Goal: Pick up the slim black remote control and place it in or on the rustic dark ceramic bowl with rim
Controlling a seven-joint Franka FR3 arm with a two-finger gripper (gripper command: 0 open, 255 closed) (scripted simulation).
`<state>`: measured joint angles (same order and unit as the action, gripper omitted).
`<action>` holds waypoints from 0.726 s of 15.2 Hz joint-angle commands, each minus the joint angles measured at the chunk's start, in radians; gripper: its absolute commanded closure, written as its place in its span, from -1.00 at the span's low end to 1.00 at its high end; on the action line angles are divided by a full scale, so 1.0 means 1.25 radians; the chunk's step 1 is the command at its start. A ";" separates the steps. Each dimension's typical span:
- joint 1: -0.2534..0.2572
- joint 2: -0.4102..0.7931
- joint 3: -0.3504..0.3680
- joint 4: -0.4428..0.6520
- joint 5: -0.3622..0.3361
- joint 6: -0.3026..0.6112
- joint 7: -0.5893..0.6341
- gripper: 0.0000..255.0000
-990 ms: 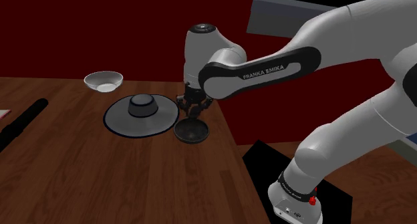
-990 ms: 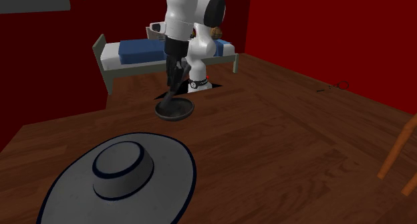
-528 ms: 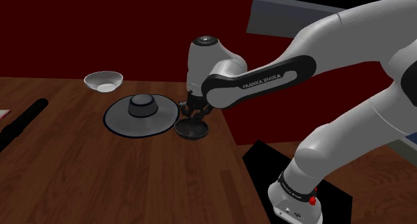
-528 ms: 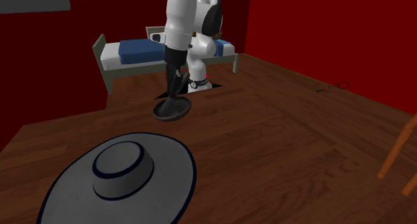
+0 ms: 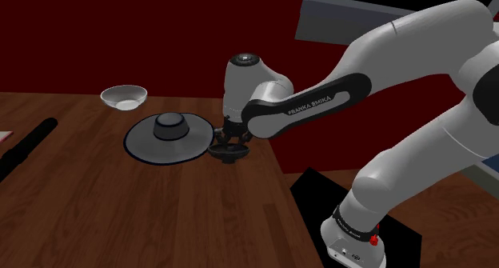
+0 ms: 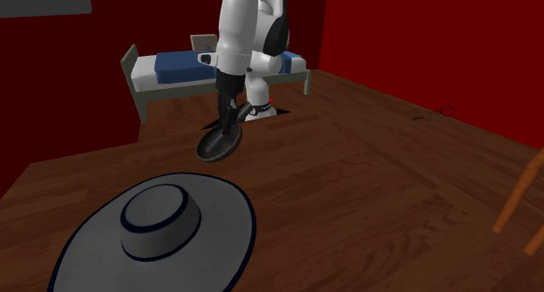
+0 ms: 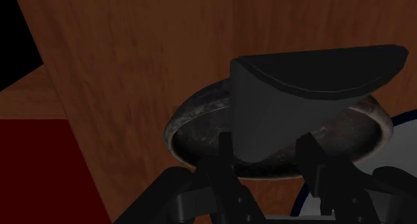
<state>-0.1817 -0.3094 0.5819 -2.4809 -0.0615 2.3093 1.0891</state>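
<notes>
In the shoulder view, at frame centre, the gripper (image 5: 231, 135) hangs just over the bowl (image 5: 229, 151), low enough, I judge, to set its load inside without a drop. The bowl stands on the wooden table (image 5: 160, 218), just right of a wide-brimmed grey hat (image 5: 168, 137).

In the second exterior view, upper middle, the gripper (image 6: 228, 123) points down into the bowl (image 6: 218, 146), which looks tipped rather than level; the remote may be pressing on it, though I cannot tell.

In the wrist view the fingers (image 7: 226, 156) clasp the remote (image 7: 294, 95) between them: a matte black slab, smooth, with a broader curved end. It sits directly above the bowl (image 7: 190, 119), whose round rim looks rough, mottled and dark-glazed. Release seems the step in hand.
</notes>
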 commanded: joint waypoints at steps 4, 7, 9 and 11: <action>-0.001 0.003 0.000 -0.002 -0.001 0.001 0.000 1.00; -0.002 0.004 -0.001 -0.004 -0.002 0.004 0.000 -1.00; -0.002 0.004 -0.001 -0.005 -0.002 0.004 0.000 -1.00; 0.006 -0.016 -0.005 0.010 0.012 -0.029 -0.009 -1.00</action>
<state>-0.1793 -0.3169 0.5777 -2.4783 -0.0553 2.2952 1.0827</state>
